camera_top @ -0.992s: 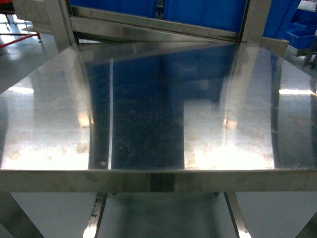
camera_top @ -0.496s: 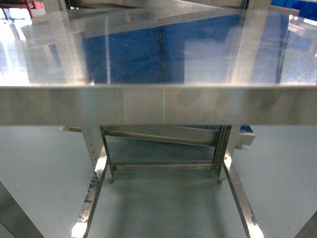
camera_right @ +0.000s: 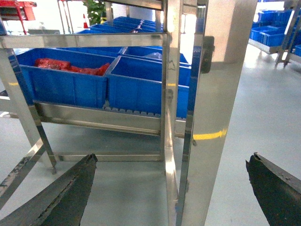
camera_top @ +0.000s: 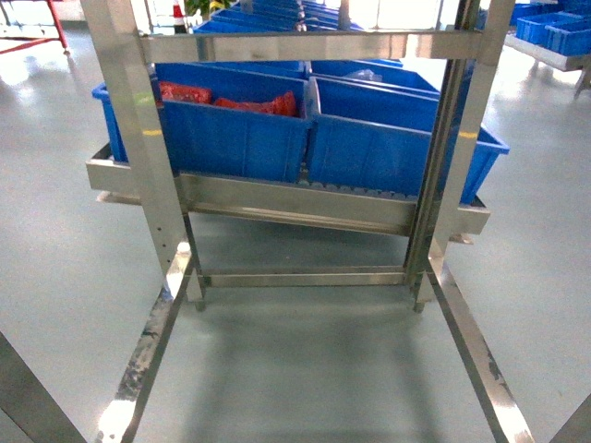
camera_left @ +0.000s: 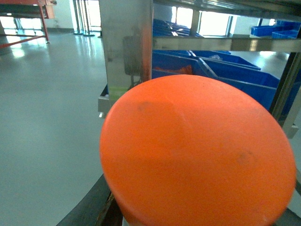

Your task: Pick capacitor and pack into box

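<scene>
A big orange round-topped capacitor (camera_left: 197,150) fills most of the left wrist view, close to the camera. My left gripper (camera_left: 197,219) sits around it. One dark finger (camera_left: 101,205) shows at the capacitor's lower left; the other is almost wholly hidden behind it. In the right wrist view my right gripper (camera_right: 172,160) stands wide open and empty, with a steel rack post (camera_right: 211,117) straight ahead between its fingers. The box is out of view. Neither gripper shows in the head view.
A steel rack (camera_top: 138,138) stands on a grey floor, holding two blue bins (camera_top: 231,138) (camera_top: 388,148) on its low shelf. Red bagged items (camera_top: 245,103) lie in the left bin. More blue bins (camera_top: 554,32) stand at the far right.
The head view has swung off the shiny steel table top, which has left the frame, and now faces the rack with the blue bins.
</scene>
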You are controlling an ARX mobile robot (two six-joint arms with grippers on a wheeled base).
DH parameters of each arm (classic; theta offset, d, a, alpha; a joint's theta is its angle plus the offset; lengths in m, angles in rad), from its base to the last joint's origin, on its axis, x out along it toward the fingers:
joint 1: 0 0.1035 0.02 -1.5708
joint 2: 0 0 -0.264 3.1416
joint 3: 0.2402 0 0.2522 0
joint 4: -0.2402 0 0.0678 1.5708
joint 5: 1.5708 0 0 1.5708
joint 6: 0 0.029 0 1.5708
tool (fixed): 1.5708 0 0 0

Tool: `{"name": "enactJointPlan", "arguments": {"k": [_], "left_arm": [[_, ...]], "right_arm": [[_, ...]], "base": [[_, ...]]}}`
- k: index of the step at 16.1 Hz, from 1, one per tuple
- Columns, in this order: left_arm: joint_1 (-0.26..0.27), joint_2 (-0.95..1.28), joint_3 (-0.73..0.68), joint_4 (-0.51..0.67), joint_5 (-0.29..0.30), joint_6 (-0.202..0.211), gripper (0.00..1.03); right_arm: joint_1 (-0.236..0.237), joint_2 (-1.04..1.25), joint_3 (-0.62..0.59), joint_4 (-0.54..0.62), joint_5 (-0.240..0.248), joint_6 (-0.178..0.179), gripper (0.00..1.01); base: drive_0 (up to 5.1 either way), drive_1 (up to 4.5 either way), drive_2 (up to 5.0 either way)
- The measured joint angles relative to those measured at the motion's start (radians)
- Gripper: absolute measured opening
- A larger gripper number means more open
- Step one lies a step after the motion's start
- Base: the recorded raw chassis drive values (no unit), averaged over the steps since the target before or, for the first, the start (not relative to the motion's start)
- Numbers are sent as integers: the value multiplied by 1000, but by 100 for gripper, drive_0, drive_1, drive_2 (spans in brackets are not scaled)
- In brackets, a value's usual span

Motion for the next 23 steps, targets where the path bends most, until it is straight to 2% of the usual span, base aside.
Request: {"name": "enactJointPlan", "arguments": {"k": [23], "left_arm": [[0,0,0,-1,0,1,44]], "right_arm": [[0,0,0,0,0,0,98]], "base": [[0,0,0]]}}
